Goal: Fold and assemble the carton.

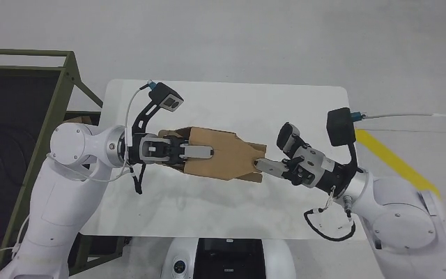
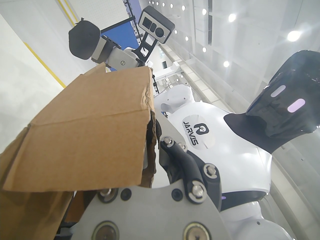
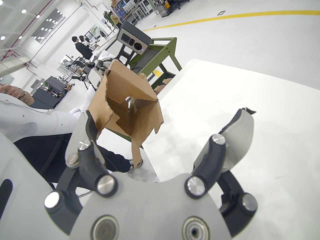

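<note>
The brown carton (image 1: 219,153) hangs sideways above the middle of the white table (image 1: 230,104), partly unfolded into a tube. My left gripper (image 1: 197,150) is shut on a wall at the carton's left end; in the left wrist view that cardboard wall (image 2: 82,131) lies against the one dark finger (image 2: 180,156) that shows. My right gripper (image 1: 273,150) stands open at the carton's right end. The open end with loose flaps (image 3: 130,106) faces it, one finger (image 3: 87,126) touches a torn flap edge, and the other finger (image 3: 240,123) hangs free over the table.
A green metal cart (image 1: 42,70) stands off the table's left side, also seen behind the carton (image 3: 162,51). Bare white tabletop (image 3: 225,88) spreads under and around the carton. A yellow line (image 1: 390,157) runs on the floor at the right.
</note>
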`<state>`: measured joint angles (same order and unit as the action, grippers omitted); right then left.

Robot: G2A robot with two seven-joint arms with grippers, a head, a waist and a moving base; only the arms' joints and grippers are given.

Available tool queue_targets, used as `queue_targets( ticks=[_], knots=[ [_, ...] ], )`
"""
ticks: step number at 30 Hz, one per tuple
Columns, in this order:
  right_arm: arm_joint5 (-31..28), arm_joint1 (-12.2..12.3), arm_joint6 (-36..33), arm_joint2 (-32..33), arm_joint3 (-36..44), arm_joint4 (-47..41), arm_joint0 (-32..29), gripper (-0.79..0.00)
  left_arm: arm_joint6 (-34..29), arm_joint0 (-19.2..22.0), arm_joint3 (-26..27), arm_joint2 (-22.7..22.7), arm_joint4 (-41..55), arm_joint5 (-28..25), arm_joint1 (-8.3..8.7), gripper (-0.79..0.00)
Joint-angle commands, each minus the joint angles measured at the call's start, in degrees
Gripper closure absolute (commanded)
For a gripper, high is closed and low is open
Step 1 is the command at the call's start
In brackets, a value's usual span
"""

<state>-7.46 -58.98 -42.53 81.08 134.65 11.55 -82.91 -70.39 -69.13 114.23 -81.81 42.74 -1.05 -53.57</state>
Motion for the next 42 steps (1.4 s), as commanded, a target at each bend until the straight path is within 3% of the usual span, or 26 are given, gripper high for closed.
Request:
queue_targets(
  ticks=[1, 16, 42],
  knots=[
    [1.03, 0.05, -0.95, 0.00, 0.00, -0.40, -0.01, -0.785, 0.19, -0.11, 0.20, -0.09, -0.11, -0.25, 0.00, 0.000],
    [5.54, 0.14, -4.96, -2.58, -1.39, -2.68, 2.36, -0.785, 0.25, -0.77, 1.02, -0.03, -0.78, -0.34, 0.03, 0.000],
    [8.05, -0.19, -5.87, -8.14, -3.75, -3.63, 8.17, -0.619, 0.04, -0.17, -0.22, -0.05, -0.34, -0.63, 0.00, 0.000]
  ],
)
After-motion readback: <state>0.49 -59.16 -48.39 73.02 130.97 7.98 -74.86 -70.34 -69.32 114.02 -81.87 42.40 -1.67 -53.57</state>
